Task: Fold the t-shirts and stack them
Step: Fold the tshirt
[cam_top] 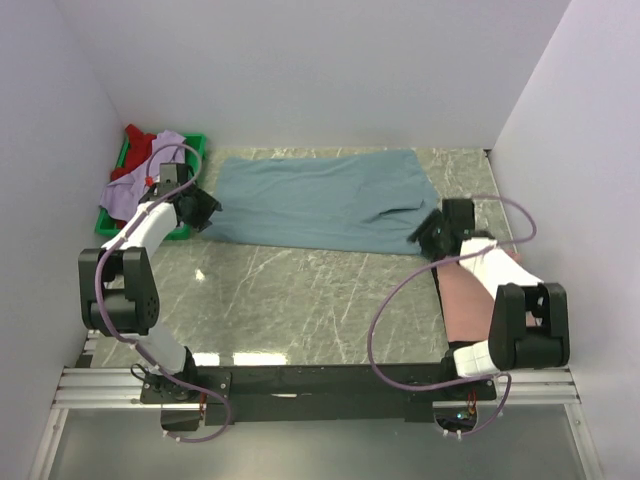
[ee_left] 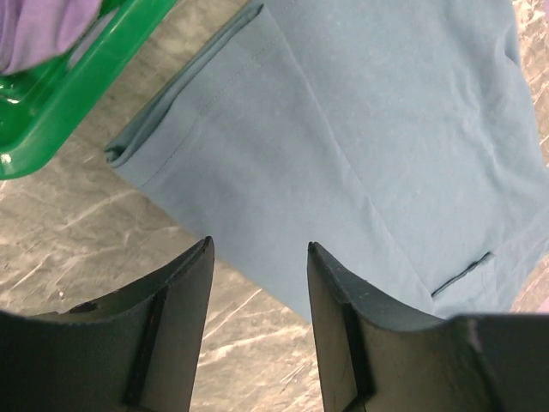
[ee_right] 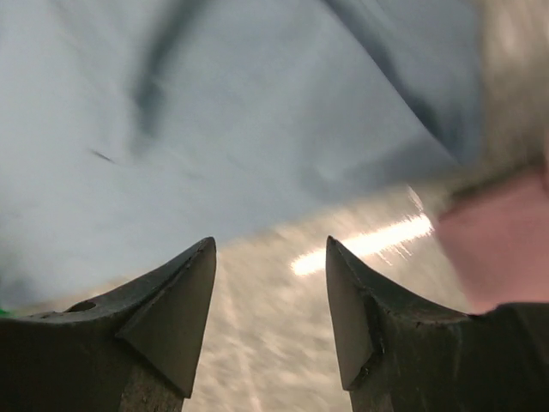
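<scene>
A grey-blue t-shirt (cam_top: 320,200) lies spread flat across the far half of the table, its left edge folded over (ee_left: 180,94). My left gripper (cam_top: 208,212) hovers at its near-left corner, open and empty (ee_left: 257,249). My right gripper (cam_top: 425,235) hangs at the shirt's near-right corner, open with nothing between its fingers (ee_right: 270,249); the shirt (ee_right: 214,129) fills the upper part of that blurred view. A salmon pink t-shirt (cam_top: 465,300) lies under the right arm. Lavender (cam_top: 130,190) and red (cam_top: 140,150) t-shirts are heaped in the tray.
A green plastic tray (cam_top: 190,145) sits at the far left against the wall; its rim (ee_left: 77,94) is close to my left gripper. White walls close in the table on three sides. Purple cables loop from both arms.
</scene>
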